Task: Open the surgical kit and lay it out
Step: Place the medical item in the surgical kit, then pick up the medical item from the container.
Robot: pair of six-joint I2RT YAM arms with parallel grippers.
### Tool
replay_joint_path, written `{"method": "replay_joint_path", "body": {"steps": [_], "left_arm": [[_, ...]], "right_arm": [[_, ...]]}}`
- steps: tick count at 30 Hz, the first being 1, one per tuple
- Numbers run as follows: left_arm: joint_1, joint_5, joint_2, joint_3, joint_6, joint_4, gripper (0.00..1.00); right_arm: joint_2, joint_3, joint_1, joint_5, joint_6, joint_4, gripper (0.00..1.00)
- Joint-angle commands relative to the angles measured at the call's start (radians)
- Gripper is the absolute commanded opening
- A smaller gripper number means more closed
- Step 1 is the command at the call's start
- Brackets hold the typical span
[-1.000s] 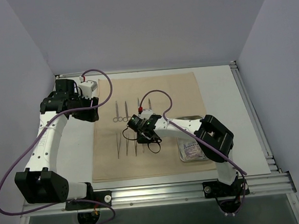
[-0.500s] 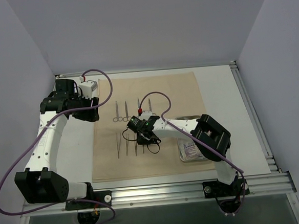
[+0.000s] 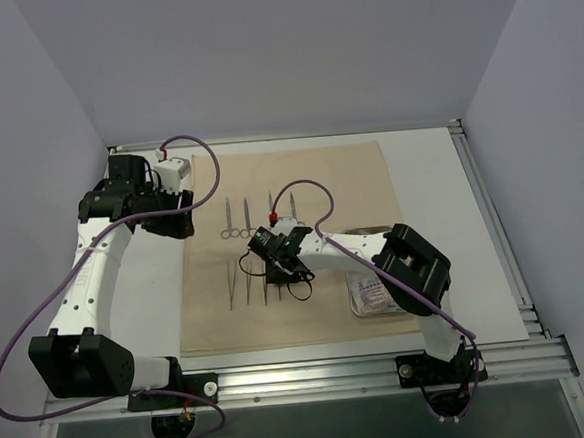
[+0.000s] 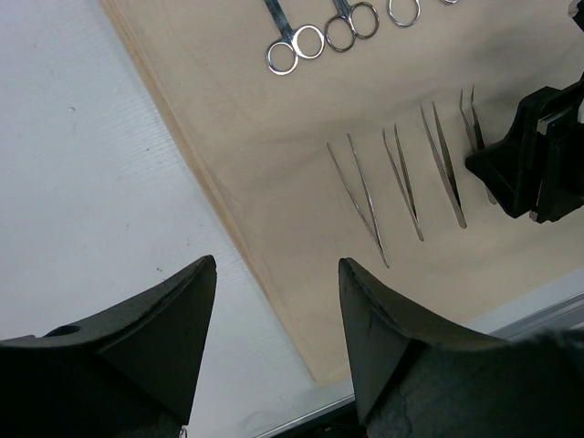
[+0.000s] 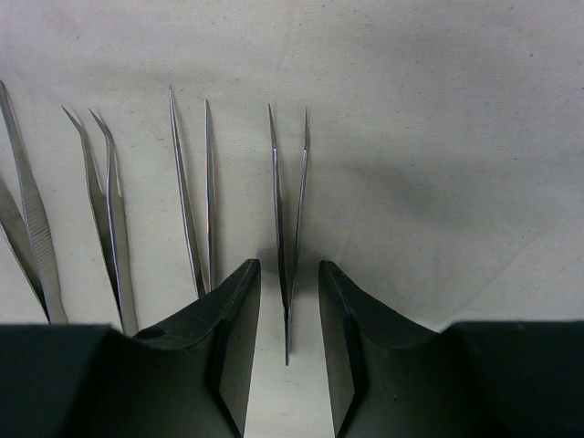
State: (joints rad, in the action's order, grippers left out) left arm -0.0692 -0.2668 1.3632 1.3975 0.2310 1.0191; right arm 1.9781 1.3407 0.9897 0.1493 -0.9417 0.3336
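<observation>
The beige cloth wrap (image 3: 349, 175) lies spread flat on the table. On it lie a row of ring-handled clamps (image 3: 247, 214) and, nearer, a row of tweezers (image 3: 238, 283). My right gripper (image 5: 288, 266) is low over the cloth, jaws open a little. The rightmost tweezers (image 5: 290, 182) lie on the cloth between its fingers, untouched. More tweezers (image 5: 192, 182) lie to their left. My left gripper (image 4: 276, 262) is open and empty, high above the cloth's left edge (image 4: 210, 182). The steel tray (image 3: 358, 308) with pale packets (image 3: 374, 293) sits at the cloth's right, partly behind my right arm.
The white table (image 3: 147, 289) shows left of the cloth and along the right side (image 3: 473, 226). An aluminium rail (image 3: 312, 368) runs along the near edge. Purple cables (image 3: 38, 307) loop off both arms. Grey walls close in the back and sides.
My right gripper has dipped slightly over the tweezer row. The left arm has not moved.
</observation>
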Motion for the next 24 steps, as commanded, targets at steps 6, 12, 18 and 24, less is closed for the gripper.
{"method": "replay_joint_path", "body": {"steps": [6, 12, 18, 24], "left_arm": [[0.002, -0.026, -0.004, 0.021, 0.014, 0.012, 0.65], [0.002, -0.028, -0.003, 0.028, 0.021, 0.013, 0.65], [0.000, -0.054, 0.011, 0.026, 0.019, 0.009, 0.65], [0.002, -0.064, 0.022, 0.040, 0.024, 0.024, 0.65]], "right_arm": [[-0.090, 0.061, 0.012, 0.074, -0.005, 0.097, 0.40], [-0.362, 0.065, -0.026, 0.211, 0.035, 0.293, 0.36], [-0.631, -0.242, -0.388, 0.037, 0.136, 0.315, 0.29], [-0.699, -0.382, -0.649, 0.007, 0.237, 0.309, 0.27]]}}
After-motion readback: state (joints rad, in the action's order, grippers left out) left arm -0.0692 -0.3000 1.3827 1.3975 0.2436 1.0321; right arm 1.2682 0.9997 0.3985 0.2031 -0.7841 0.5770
